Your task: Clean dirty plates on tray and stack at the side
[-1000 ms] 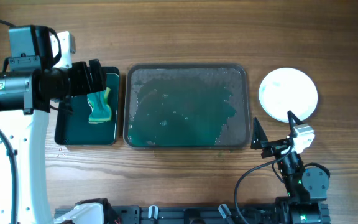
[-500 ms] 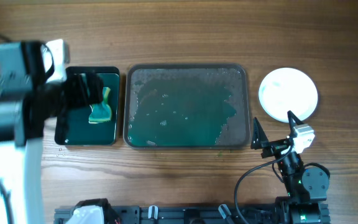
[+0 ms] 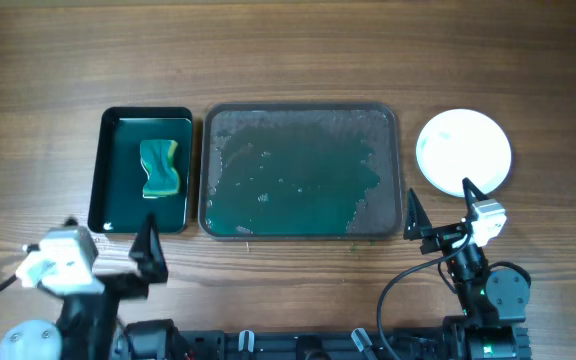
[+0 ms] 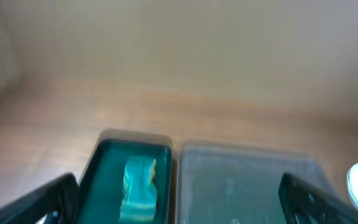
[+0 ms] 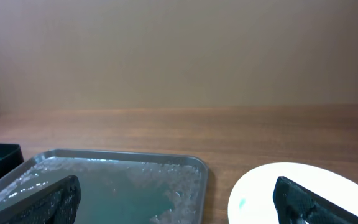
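The left gripper (image 3: 108, 236) and right gripper (image 3: 439, 198) both stood spread wide, grasping nothing. The white plate (image 3: 464, 150) lay just ahead of the right fingers (image 5: 48, 202) (a teal smear on it), beside the wet tray (image 3: 303, 106). Ahead of the left fingers (image 4: 42, 202), the sponge (image 3: 160, 168) rested in a dark tub (image 3: 96, 190).

Soft, even light falls overhead, with faint sheen on the wet tray (image 3: 303, 106). The left wrist view is blurred throughout; the right wrist view is sharp.
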You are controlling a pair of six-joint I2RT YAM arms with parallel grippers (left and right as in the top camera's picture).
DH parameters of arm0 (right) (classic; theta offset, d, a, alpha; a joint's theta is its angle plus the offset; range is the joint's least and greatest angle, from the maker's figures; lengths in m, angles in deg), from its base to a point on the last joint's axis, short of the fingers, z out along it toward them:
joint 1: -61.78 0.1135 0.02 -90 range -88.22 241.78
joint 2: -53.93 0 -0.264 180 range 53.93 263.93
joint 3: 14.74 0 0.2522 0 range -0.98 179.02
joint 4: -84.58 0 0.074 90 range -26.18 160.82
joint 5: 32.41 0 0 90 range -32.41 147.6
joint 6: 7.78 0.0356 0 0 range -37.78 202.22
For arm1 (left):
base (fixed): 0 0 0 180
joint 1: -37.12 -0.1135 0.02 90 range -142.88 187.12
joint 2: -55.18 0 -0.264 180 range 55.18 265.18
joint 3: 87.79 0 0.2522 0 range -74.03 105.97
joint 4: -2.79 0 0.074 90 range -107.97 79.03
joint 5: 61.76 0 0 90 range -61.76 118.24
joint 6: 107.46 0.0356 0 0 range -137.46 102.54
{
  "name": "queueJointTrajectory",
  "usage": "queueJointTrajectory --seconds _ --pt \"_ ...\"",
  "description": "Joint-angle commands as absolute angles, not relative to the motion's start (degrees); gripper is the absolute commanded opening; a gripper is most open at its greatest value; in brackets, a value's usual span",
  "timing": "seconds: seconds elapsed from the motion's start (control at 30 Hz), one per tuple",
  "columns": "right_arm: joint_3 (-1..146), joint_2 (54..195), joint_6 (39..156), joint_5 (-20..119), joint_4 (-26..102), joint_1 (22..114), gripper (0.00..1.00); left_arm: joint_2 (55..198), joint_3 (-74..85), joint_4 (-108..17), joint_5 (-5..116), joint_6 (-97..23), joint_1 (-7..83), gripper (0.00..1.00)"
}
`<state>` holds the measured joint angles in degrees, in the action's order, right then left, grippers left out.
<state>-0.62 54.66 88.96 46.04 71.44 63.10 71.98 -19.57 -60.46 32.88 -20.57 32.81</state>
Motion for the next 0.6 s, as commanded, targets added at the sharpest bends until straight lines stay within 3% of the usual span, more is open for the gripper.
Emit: queueJointTrajectory --seconds 0.0,0.2,0.57 --pt "-0.7 54.2 88.4 45.7 71.7 63.2 1.0 65.7 -33.8 -48.7 35.2 -20.7 32.5 1.0" --pt "-0.7 54.2 88.4 45.7 71.7 63.2 1.0 56.4 -55.9 -25.4 38.8 -20.7 32.5 1.0" --pt "-0.7 54.2 88.4 45.7 71.7 63.2 1.0 55.4 -70.6 -8.7 37.2 -16.6 32.4 1.0"
